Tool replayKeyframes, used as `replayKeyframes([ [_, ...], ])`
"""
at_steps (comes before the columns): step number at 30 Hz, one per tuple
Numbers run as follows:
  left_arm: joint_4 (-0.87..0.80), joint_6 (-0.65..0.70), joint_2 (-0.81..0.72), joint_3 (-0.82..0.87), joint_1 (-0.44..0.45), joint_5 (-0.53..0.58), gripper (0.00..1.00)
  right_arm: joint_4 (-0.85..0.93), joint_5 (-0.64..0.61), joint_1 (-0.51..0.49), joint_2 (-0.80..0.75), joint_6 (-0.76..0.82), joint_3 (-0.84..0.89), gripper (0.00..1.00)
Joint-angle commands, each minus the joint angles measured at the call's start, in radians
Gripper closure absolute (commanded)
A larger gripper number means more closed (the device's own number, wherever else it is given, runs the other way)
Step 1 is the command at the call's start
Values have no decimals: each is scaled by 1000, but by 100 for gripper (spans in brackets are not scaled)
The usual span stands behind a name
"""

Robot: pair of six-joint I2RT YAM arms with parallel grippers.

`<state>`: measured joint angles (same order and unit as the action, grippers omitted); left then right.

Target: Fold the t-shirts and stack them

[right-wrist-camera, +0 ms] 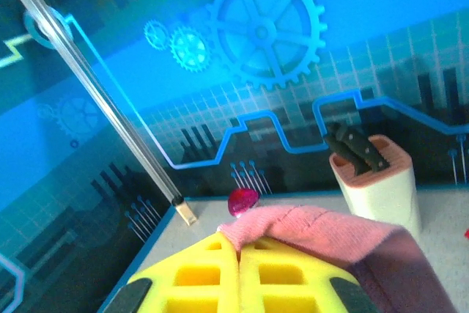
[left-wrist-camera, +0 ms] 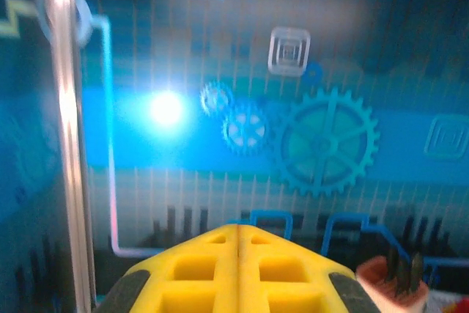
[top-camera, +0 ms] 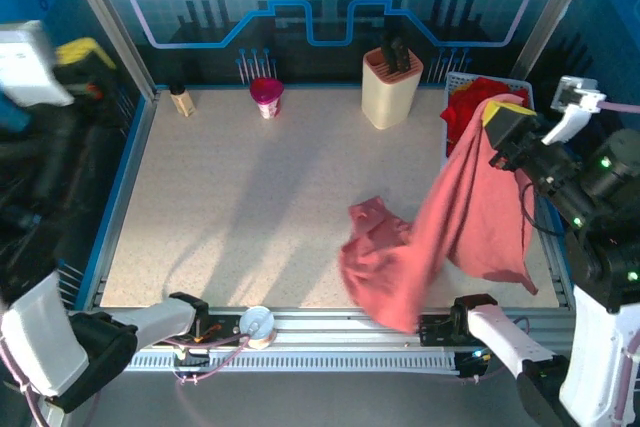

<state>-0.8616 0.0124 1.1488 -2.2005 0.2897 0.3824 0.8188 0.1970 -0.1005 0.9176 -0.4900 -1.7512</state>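
Closest to the lens is my right gripper (right-wrist-camera: 237,248), its yellow jaws pressed together on a fold of the pink shirt (right-wrist-camera: 322,232), which bunches at the tips and falls away to the right. From above, that right gripper (top-camera: 508,117) is lifted high over the right side of the table (top-camera: 250,197), just beside the basket (top-camera: 455,82). The pink shirt (top-camera: 470,217) hangs from it in a long drape. Its lower end lies crumpled on the table at the near edge, reaching the rail beside my right arm's base. The red shirts (top-camera: 475,107) are heaped in the basket at the far right corner, partly behind the hanging cloth. Past my right jaws I see the block (right-wrist-camera: 377,181) with dark handles sticking out of it, and a cup (right-wrist-camera: 242,201) farther left, both near the back wall. From above, the block (top-camera: 392,87) stands just left of the basket and the cup (top-camera: 266,97) is well to its left, with a bottle (top-camera: 182,100) beyond that, near the far left corner. My left gripper (left-wrist-camera: 238,254) is pressed shut with no gap at the seam and nothing between the jaws; it faces the blue wall. Overhead, the left gripper (top-camera: 85,52) sits raised outside the table's left rail, well apart from every shirt.
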Motion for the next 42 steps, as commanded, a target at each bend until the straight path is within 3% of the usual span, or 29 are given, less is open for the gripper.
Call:
replayKeyframes([
  [1,50,-114,-6,244,-9,-62,100,-55,29,12,40,-28,79,100],
  [3,71,-210,-31,396,-9,-140,100,-69,19,13,41,-23,103,100],
  [7,197,-366,-76,711,-9,-417,69,-46,-1,12,62,3,91,100],
  [9,265,-416,-94,842,1,-515,61,-46,-1,12,64,10,95,100],
  [14,331,-454,-99,1014,134,-498,53,-45,-12,12,67,10,129,100],
  [20,423,-581,24,1126,303,-501,44,-56,-24,10,65,0,171,100],
  [26,456,-658,228,1113,481,-459,38,-35,-42,12,63,14,179,100],
  [31,361,-699,460,997,608,-431,44,-17,-60,13,55,24,186,100],
  [42,360,-770,755,854,739,-482,52,31,-121,15,41,43,211,100],
])
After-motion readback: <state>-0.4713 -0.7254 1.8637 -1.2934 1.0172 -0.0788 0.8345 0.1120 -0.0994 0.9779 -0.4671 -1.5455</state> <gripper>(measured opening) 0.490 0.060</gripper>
